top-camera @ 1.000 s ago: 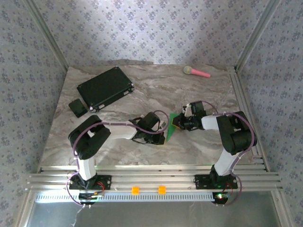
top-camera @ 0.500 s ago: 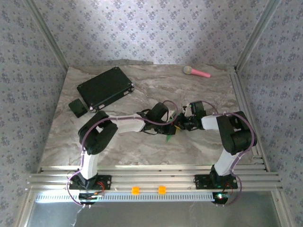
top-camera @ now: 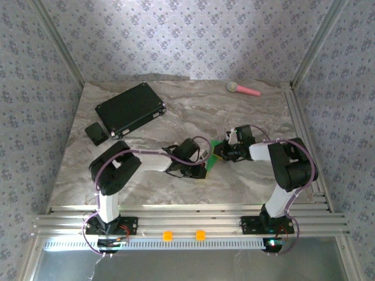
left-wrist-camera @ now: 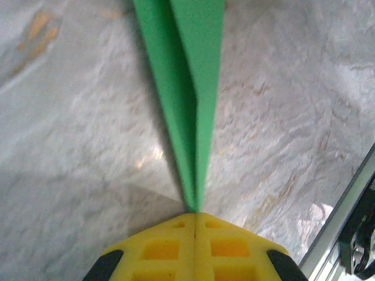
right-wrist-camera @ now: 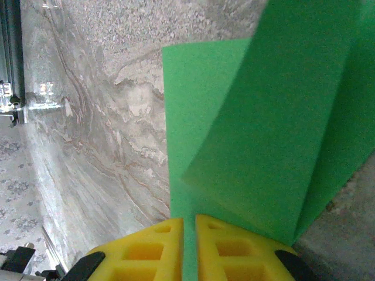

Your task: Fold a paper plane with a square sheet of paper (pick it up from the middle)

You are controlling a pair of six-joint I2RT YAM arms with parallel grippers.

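The square sheet of paper [top-camera: 211, 154] is bright green and folded with creases into a narrow pointed shape. It lies low over the marble table between my two grippers. My left gripper [top-camera: 201, 164] is at its near left end. In the left wrist view the yellow jaws [left-wrist-camera: 195, 214] are pressed together on the paper's pointed tip [left-wrist-camera: 188, 88]. My right gripper [top-camera: 221, 150] is at the far right end. In the right wrist view its jaws [right-wrist-camera: 188, 221] are slightly open around a layer of the green paper [right-wrist-camera: 281, 117], with a folded flap just beyond them.
A black rectangular case [top-camera: 130, 108] and a small black block [top-camera: 96, 133] lie at the back left. A pink-handled microphone-like toy [top-camera: 243, 89] lies at the back right. Aluminium rails run along the right side [top-camera: 304, 134] and the front edge [top-camera: 187, 219].
My left gripper went up and right toward the right gripper, then came back down-left to the paper's near end. The right arm has stayed in place.
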